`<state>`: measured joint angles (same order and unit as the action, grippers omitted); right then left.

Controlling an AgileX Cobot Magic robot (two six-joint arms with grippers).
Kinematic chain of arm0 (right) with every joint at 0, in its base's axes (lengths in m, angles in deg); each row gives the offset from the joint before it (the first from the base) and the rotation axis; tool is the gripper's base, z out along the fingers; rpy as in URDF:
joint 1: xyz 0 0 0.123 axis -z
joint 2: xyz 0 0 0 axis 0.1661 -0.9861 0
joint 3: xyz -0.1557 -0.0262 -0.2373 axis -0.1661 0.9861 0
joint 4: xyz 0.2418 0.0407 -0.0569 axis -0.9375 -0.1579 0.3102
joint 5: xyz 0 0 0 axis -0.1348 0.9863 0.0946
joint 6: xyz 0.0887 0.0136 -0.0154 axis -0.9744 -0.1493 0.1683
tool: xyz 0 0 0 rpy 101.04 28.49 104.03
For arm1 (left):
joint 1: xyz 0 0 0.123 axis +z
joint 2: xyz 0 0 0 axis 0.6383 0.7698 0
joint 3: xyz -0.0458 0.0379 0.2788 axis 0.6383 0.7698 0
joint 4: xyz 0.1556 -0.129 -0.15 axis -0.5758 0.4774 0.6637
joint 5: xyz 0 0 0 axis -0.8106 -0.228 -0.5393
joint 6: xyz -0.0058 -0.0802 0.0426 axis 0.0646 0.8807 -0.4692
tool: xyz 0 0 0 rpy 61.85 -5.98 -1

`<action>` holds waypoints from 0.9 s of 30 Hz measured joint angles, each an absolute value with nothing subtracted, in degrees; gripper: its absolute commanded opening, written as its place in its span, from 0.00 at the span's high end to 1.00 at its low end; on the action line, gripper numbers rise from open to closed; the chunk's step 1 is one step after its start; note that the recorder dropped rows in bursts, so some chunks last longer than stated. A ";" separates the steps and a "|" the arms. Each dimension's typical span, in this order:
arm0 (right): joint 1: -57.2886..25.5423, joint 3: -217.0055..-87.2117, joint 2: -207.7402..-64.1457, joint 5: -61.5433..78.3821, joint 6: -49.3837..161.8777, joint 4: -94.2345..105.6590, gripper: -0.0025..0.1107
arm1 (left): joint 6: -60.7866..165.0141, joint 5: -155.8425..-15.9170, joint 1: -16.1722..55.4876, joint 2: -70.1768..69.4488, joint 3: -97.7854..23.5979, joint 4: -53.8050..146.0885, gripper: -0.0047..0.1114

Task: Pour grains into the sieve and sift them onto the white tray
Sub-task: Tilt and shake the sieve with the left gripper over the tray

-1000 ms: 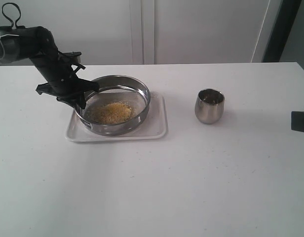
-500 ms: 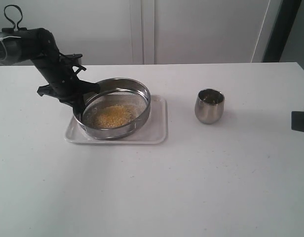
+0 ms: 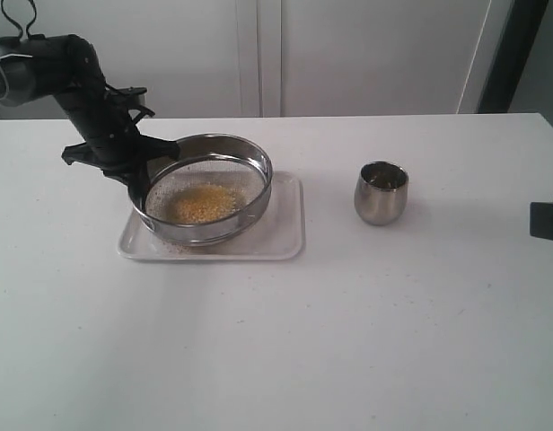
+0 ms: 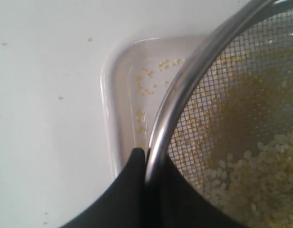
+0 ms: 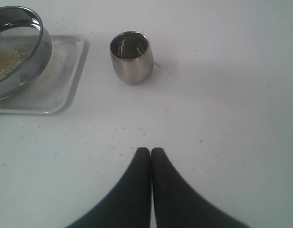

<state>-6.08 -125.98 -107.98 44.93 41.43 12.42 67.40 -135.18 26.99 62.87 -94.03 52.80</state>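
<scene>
Sifting is in hand. The left gripper (image 4: 146, 164), jaws clamped on the left rim, holds the sieve (image 3: 245, 180) over the white tray (image 3: 285, 235), far left on the tabletop (image 3: 348, 341). The grains (image 3: 203, 203) lie on the mesh, with a few on the tray. The right gripper (image 5: 151, 153) hovers, jaws together and empty. The next move probably calls for gentle shaking above the tray.

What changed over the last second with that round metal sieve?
The left tool, gripping the wide round steel sieve by its rim, lifted it slightly over the flat white tray; the yellow grain heap looks smaller. The small steel cup and right tool stayed put.
</scene>
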 measured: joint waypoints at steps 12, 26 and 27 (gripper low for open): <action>-6.08 -125.98 -107.98 44.93 41.43 12.42 0.98 | 67.52 -136.98 26.99 62.31 -94.18 52.70 0.96; -6.08 -125.98 -107.98 44.93 41.43 12.42 0.98 | 66.59 -139.45 26.99 62.31 -94.18 52.70 0.96; -6.08 -125.98 -107.98 44.93 41.43 12.42 0.98 | 67.63 -139.59 26.99 62.31 -94.30 52.70 0.96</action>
